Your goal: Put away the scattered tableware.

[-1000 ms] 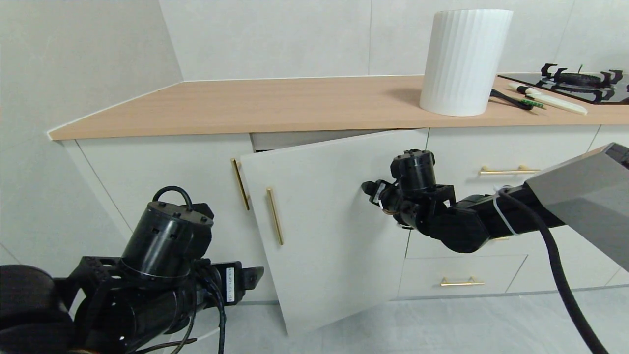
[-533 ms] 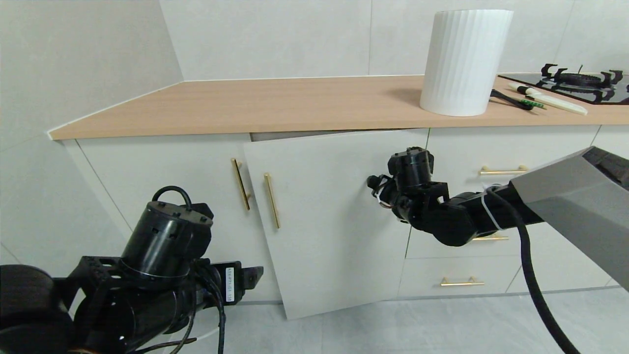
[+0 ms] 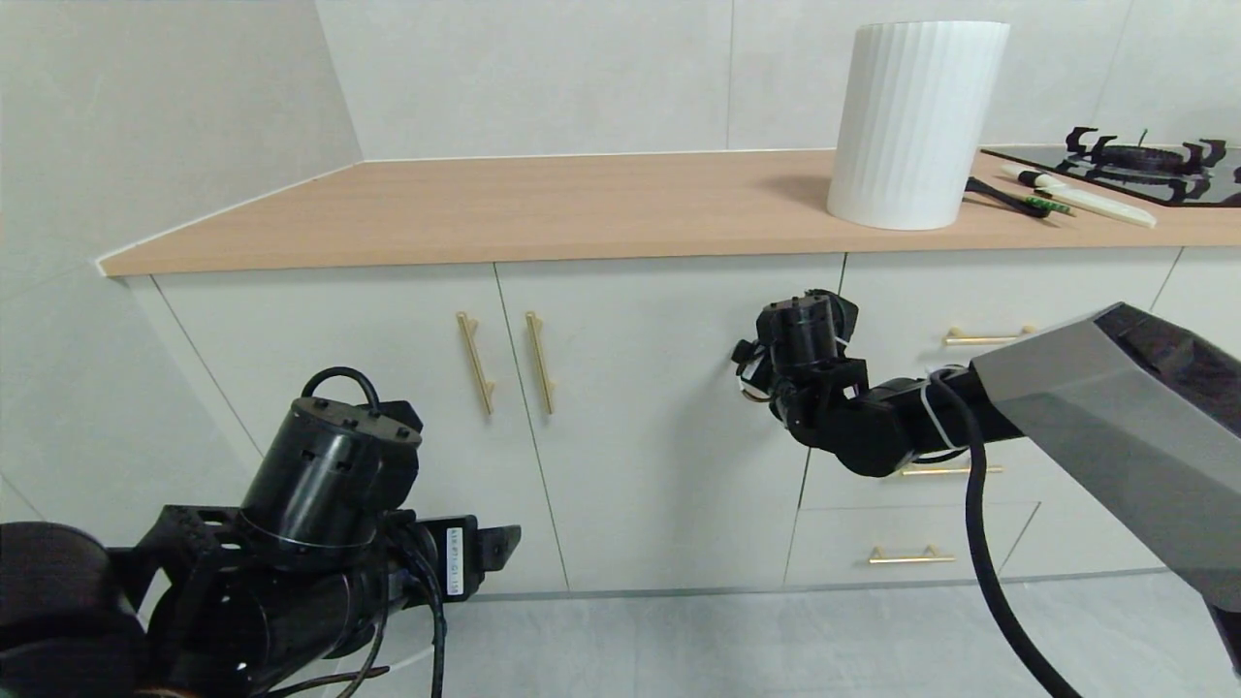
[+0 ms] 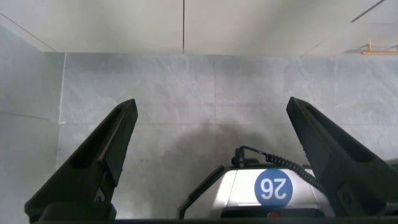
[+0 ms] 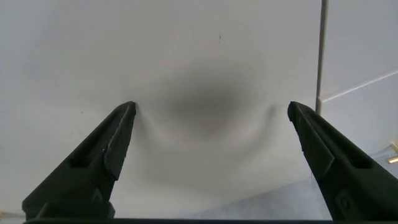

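1. Two long pieces of tableware lie flat on the wooden surface [image 3: 543, 204] at its right end: a black utensil [image 3: 1008, 198] and a cream utensil [image 3: 1096, 202]. Both are too small to name, and a small green part [image 3: 1052, 205] sits between them.
2. Both long axes run roughly parallel, from near the foot of a white ribbed container [image 3: 916, 126] out to the right and towards the surface's front edge. The black one's far end meets the container's outline, so it cannot be told whether part of it is hidden. Which end is the handle is unclear on either piece.
3. Just beyond them a black gas hob [image 3: 1144, 160] is cut off by the picture's edge.
4. Below the surface, the right claw [image 3: 747, 364] is against the face of a shut cupboard door [image 3: 659, 427], well apart from the tableware. Its wrist view shows it released, fingers [image 5: 112, 143] spread wide and grasping nothing, their tips at the pale panel.
5. Brass handles [image 3: 539, 361] stand upright on the cupboard doors; drawers [image 3: 989, 337] lie to the right.
6. Low on the left, the left claw [image 4: 211, 102] is released too, holding nothing, aimed at the grey tiled floor [image 4: 199, 87].
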Controlling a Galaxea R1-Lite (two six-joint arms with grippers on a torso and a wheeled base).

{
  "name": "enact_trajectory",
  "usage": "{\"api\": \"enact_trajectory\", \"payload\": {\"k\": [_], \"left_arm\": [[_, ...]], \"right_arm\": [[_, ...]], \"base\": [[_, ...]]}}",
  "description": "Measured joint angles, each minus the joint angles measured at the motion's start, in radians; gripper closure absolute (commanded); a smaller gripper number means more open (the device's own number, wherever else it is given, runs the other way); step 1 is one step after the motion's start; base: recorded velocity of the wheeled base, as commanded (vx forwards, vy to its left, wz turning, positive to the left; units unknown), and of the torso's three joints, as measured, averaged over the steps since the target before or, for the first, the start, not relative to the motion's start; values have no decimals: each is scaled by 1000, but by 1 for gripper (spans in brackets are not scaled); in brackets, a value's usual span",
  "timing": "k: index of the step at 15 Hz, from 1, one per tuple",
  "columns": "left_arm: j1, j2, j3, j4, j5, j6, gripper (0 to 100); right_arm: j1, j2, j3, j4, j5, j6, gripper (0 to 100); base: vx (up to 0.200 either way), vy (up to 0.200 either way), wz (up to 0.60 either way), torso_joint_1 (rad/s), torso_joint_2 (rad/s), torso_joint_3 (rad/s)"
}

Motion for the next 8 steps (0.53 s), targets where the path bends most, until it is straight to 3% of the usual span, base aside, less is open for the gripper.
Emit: {"api": "enact_trajectory", "payload": {"k": [3, 5, 8], "left_arm": [[0, 0, 0, 0, 0, 0, 0], [0, 0, 0, 0, 0, 0, 0], [0, 0, 0, 0, 0, 0, 0]], "right_arm": [[-1, -12, 16, -2, 10, 7, 0], [8, -54, 79, 3, 78, 13, 0], [27, -181, 258, 11, 356, 8, 0]], "base": [[0, 0, 0, 0, 0, 0], [0, 0, 0, 0, 0, 0], [0, 0, 0, 0, 0, 0]]}}
